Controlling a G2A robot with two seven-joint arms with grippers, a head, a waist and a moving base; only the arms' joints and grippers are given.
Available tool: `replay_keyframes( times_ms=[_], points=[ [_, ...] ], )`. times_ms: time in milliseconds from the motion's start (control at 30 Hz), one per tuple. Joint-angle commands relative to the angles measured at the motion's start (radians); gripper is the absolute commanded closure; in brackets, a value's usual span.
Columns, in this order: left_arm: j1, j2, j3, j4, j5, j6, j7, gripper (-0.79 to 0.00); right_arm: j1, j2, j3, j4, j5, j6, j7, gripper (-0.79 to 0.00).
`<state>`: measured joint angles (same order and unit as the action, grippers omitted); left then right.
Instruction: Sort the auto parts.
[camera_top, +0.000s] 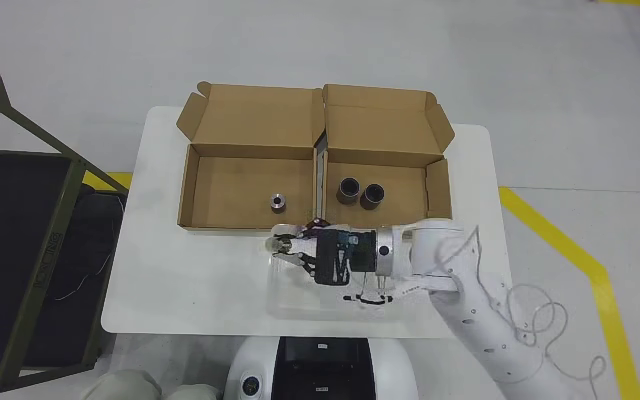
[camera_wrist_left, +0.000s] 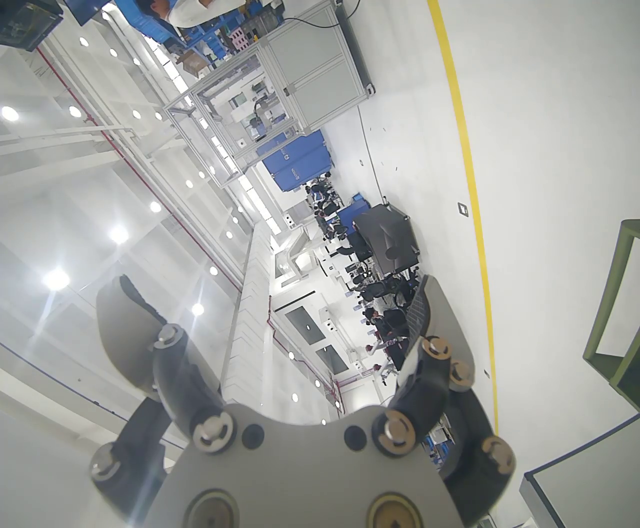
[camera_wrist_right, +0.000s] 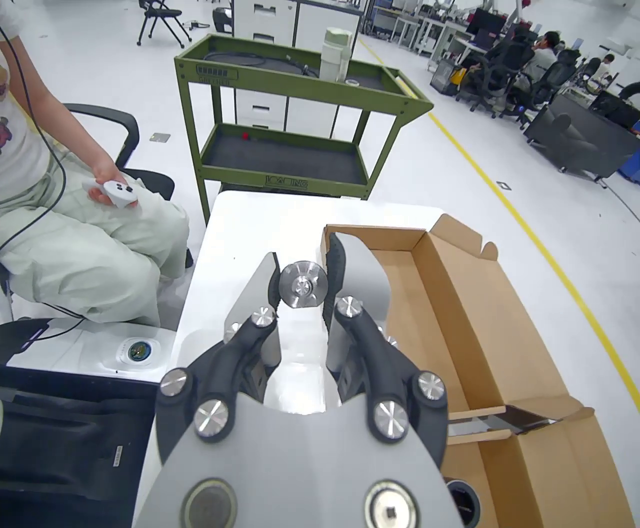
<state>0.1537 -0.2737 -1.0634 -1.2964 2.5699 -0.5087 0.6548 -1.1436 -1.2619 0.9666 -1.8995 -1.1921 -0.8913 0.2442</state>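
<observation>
Right gripper (camera_wrist_right: 301, 281) clenched on a silver disc (camera_wrist_right: 303, 289), over the table (camera_top: 160, 250) just beside the left box's (camera_top: 187, 190) near wall. Left box holds one silver part (camera_top: 276, 201). Right box (camera_top: 437, 190) holds two dark rings (camera_top: 349, 188). Left gripper (camera_wrist_left: 272, 300) released, nothing between its fingers.

The left box's front wall (camera_top: 245, 227) stands just before the right hand (camera_top: 285, 243); its top lies open.

Industrial lab hall: yellow floor line (camera_wrist_left: 466, 150), green trolley (camera_wrist_right: 300, 90), desk chairs (camera_wrist_right: 500, 65)
</observation>
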Motion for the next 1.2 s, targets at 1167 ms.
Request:
replay_keyframes(
  times_ms=[1167],
  points=[
    [0.0,0.0,0.0,0.0,0.0,0.0,0.0,-0.785,-0.12,0.04,0.116,-0.166,-0.35,0.109,-0.511,0.0]
  ],
)
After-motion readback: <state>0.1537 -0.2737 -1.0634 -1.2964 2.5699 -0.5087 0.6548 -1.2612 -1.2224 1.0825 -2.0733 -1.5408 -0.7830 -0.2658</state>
